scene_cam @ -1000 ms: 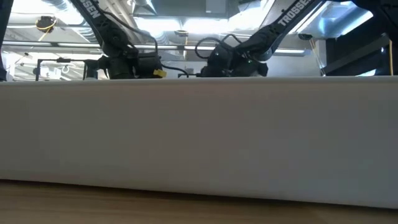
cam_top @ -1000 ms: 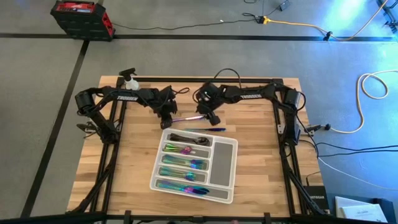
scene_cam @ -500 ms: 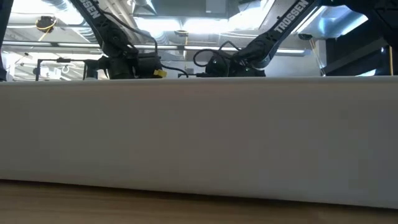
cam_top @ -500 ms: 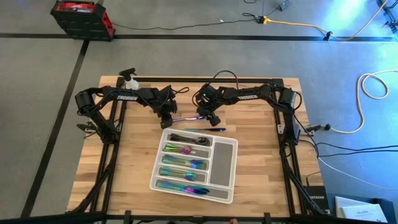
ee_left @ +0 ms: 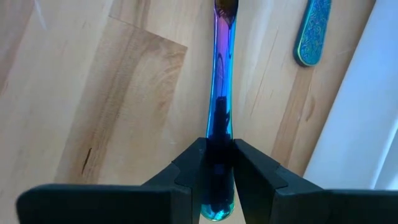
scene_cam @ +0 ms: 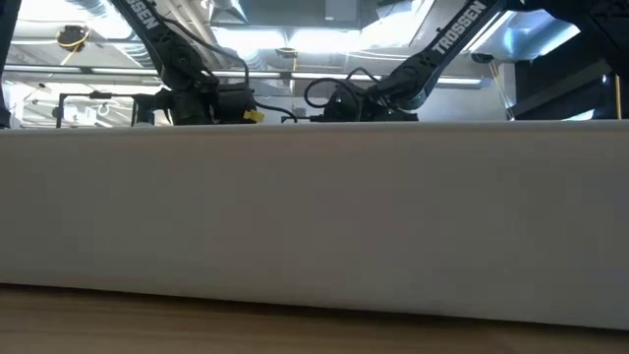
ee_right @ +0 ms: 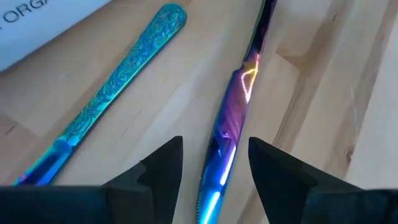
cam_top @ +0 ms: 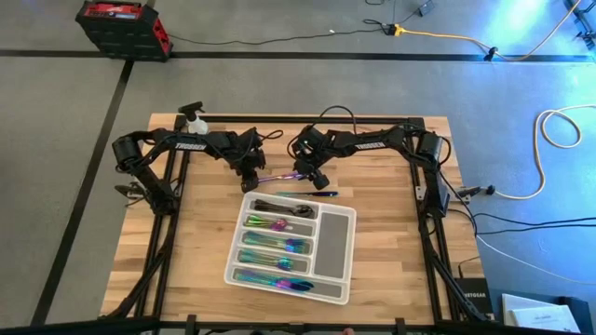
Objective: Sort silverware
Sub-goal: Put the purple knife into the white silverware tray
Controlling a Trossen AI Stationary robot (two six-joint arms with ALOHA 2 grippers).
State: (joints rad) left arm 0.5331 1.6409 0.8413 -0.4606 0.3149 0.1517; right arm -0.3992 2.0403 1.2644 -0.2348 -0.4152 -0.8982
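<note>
An iridescent purple-blue piece of silverware (cam_top: 277, 177) stretches between my two grippers, far of the white compartment tray (cam_top: 346, 279). My left gripper (ee_left: 217, 177) is shut on its rounded handle end. My right gripper (ee_right: 214, 168) is open, with one finger on either side of the piece's other end (ee_right: 235, 118) and a gap to each. A teal patterned piece (ee_right: 118, 81) lies flat on the wood beside the tray. More rainbow and dark silverware (cam_top: 275, 244) lies in the tray's compartments. My left gripper pinches the piece's handle near its rounded end (ee_left: 219, 134) between its two fingers. The fingers slant down from the table's left and lie along the piece. The shaft runs straight out beyond the fingertips toward my right gripper. Whether its other end rests on the wood, I cannot tell.
A spray bottle (cam_top: 196, 119) stands at the table's far left corner. In the low view the tray's white wall (scene_cam: 314, 216) hides the table behind it. Bare wood (cam_top: 391, 205) lies right of the tray.
My right gripper has sunk a little toward the table over the piece's free end and then kept still, its fingers as wide apart as before. The piece has stayed where it was.
</note>
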